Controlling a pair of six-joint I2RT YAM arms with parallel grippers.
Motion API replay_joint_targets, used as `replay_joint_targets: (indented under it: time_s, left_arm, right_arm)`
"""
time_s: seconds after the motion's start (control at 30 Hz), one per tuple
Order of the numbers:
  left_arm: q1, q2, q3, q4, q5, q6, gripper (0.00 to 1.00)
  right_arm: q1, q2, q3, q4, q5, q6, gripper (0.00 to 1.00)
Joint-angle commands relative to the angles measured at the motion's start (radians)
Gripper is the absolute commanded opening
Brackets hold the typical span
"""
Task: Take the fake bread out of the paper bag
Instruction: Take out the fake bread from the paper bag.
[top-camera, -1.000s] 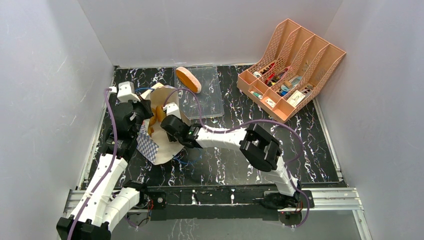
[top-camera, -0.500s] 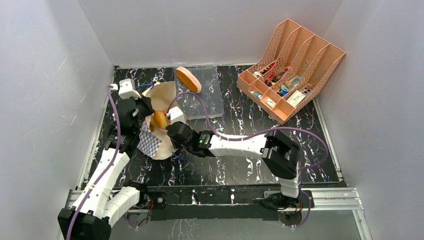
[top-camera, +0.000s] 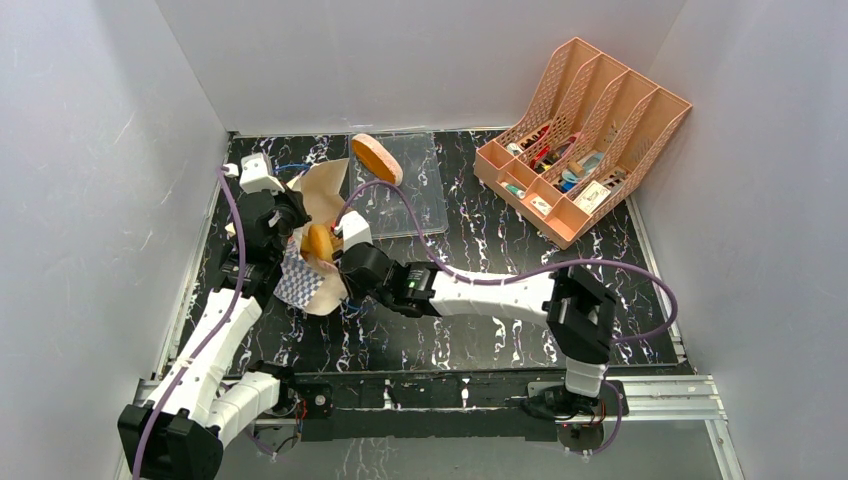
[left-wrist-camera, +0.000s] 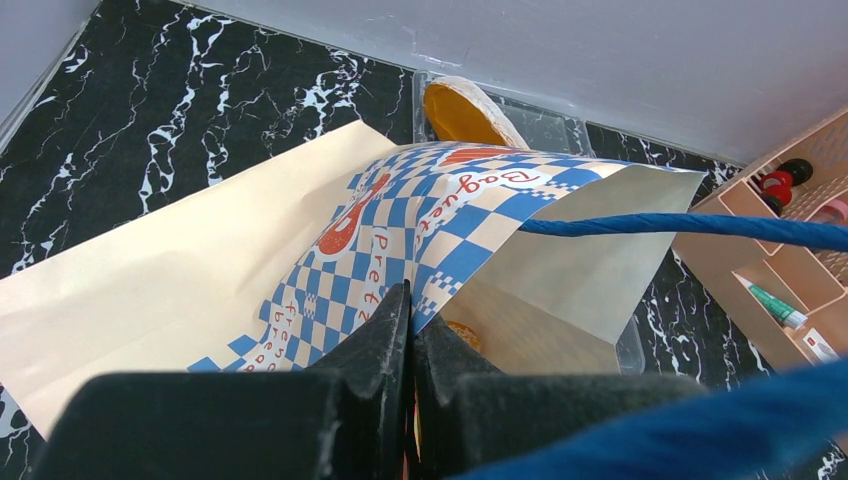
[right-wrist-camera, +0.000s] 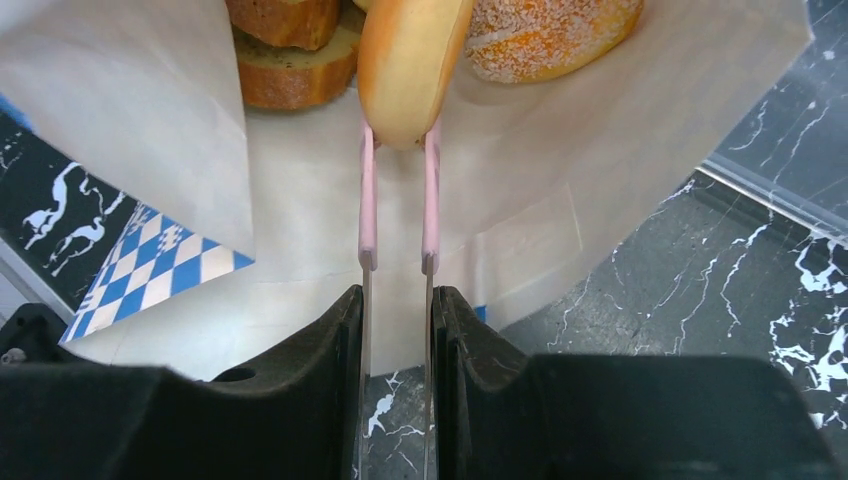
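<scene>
Loaf (top-camera: 377, 159) out on far tray (top-camera: 420, 205), right gripper (right-wrist-camera: 397, 140) pinching a bun (right-wrist-camera: 410, 60) in the paper bag (left-wrist-camera: 200, 260), left gripper (left-wrist-camera: 410, 300) clamped on its rim, other pastries (right-wrist-camera: 550, 35) inside

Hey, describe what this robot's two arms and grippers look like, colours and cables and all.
Both the left arm and the right arm have white links joined by boxy black joints, and each is trailed by a loose purple cable. The left gripper has chunky black wedge-shaped fingers. The right gripper has similar black fingers, with thin pink-tipped metal strips reaching out between them.
</scene>
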Motion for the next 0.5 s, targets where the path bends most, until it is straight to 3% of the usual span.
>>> replay_joint_targets:
  time_s: [0.0,0.47]
  left_arm:
    - [-0.004,0.009,0.022,-0.039,-0.020,0.007,0.00]
    - [-0.003,-0.005,0.003,-0.041,-0.044,0.017,0.00]
  right_arm:
    - [0.012,-0.110,0.016,0.030,0.030,-0.022,0.00]
    - [0.017,-0.293,-0.046,-0.010,0.095,-0.043,0.00]
